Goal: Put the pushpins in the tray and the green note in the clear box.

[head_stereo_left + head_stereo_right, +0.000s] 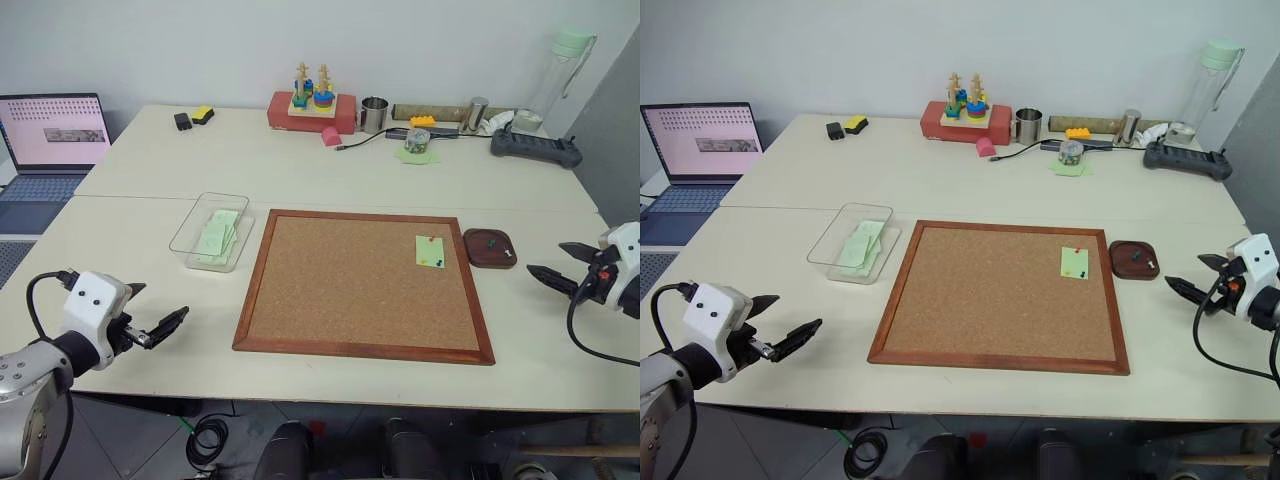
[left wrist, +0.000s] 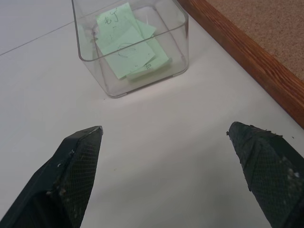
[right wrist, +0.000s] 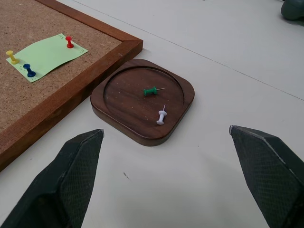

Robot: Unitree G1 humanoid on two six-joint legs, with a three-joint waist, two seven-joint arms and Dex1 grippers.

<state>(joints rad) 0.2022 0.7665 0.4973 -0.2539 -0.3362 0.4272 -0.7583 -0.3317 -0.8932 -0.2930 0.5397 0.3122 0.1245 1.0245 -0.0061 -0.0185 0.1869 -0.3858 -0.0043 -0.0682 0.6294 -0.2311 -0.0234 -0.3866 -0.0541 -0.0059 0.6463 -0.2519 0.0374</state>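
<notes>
table (image 1: 330, 180) | green note (image 3: 46, 56) pinned on cork board (image 1: 360, 285) | tray (image 3: 142, 100): 2 pins

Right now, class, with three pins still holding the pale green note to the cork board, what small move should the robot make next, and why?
Probably bring the open right gripper over to the red pushpin on the pale green paper note. Red, yellow and blue pins fix it to the wood-framed cork board, beside the dark wooden tray, so the note cannot be lifted yet.
</notes>
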